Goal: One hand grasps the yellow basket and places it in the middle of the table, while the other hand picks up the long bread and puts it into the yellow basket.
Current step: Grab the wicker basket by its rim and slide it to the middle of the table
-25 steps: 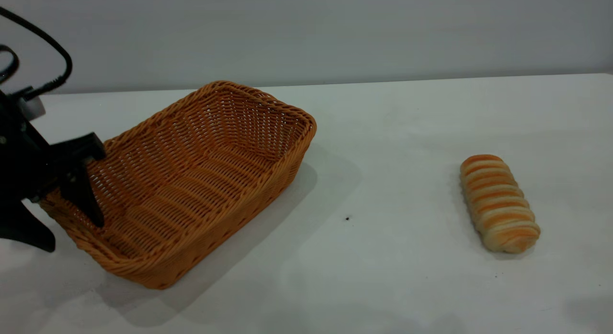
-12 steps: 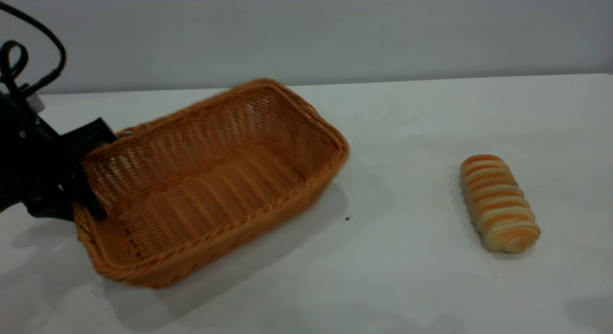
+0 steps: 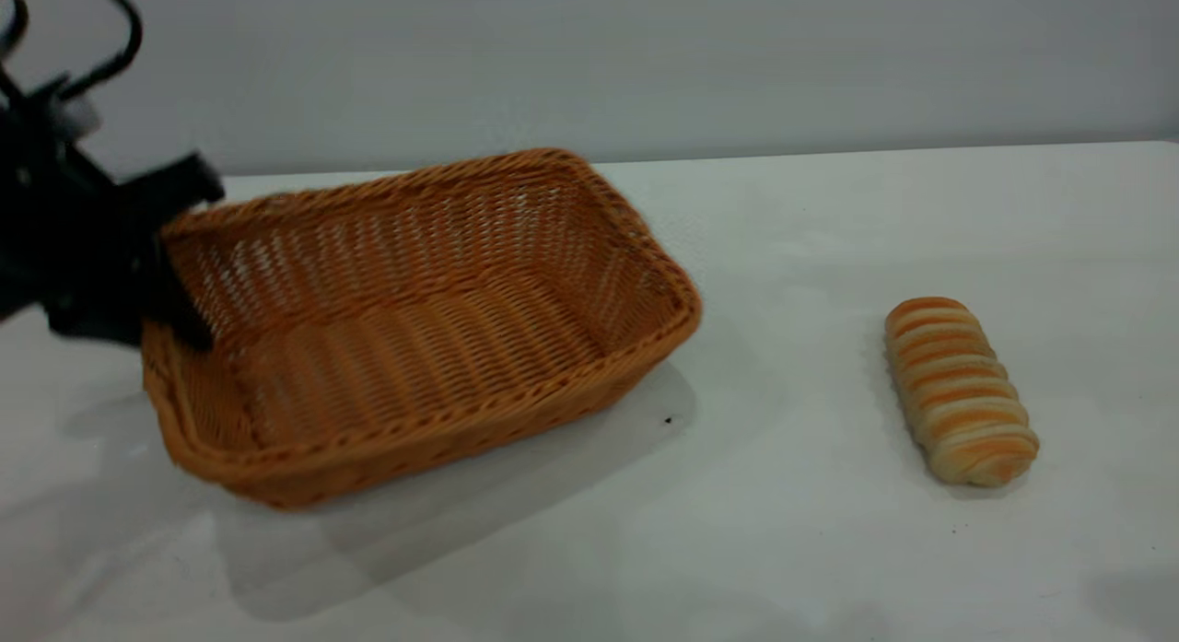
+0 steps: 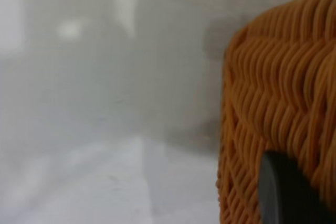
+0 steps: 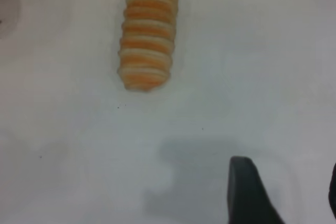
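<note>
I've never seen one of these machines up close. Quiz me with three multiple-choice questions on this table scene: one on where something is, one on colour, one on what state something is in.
1. Where is the long bread?
A. Inside the basket
B. On the table, to the right of the basket in the exterior view
C. Held in a gripper

2. What colours stripe the bread?
A. Golden-orange and cream
B. Green and white
C. Solid black

3. What is the left gripper doing?
A. Hanging free above the table
B. Clamped on the yellow basket at its left end wall
C. Gripping the bread

Answers:
1 B: the bread lies on the bare table, apart from the basket.
2 A: orange and cream ridges alternate along its length.
3 B: one black finger is inside the wall and one outside, and the basket's shadow suggests it is lifted.
</note>
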